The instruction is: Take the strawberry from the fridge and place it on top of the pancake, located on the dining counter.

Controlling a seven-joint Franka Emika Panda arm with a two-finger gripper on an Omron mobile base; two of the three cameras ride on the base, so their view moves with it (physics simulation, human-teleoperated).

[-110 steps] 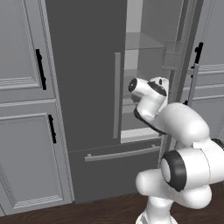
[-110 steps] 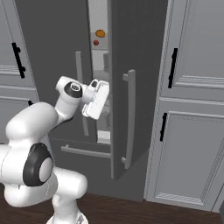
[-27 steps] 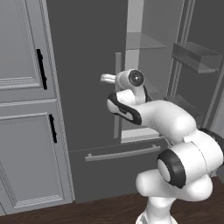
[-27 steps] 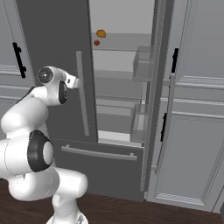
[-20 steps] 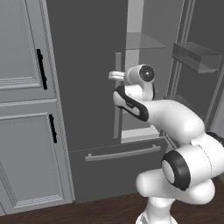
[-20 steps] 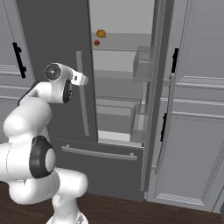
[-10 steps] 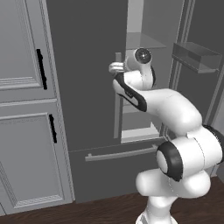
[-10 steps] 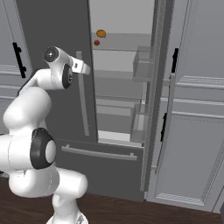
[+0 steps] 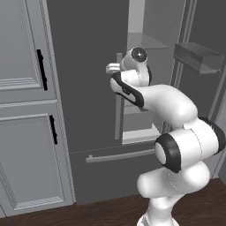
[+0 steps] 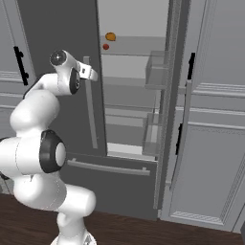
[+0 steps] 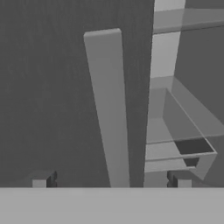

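Facing the left door's handle [image 11: 109, 109] on the fridge [image 9: 84, 88], end effector [image 11: 111, 181] spread wide, empty, one fingertip [image 11: 41, 180] on each side of the bar. Right door [image 10: 167, 105] is swung open, interior exposed.

Strawberry [image 10: 105, 47] sits on an upper shelf [image 10: 139, 45] inside, just beside the larger orange item [image 10: 110, 36], up and off to the right of where the hand [image 10: 88, 72] is now.

Risks from here, my read:
- Handle bar sits between the jaws. Driving straight forward would hit the bar or the closed door panel. Needs to back off and shift toward the opening first.
- Elbow is well clear of the open door and its bins [image 9: 196, 55]. A wide swing could clip them or knock the door.
- Strawberry is tiny compared with the jaws, and round. An off-centre close would likely squirt it away or roll it deeper.
- Orange item is just beside it. Wide jaws could shove or catch that instead.
- Shelf is high, so reach looks stretched and the wrist may have little room above the fruit.
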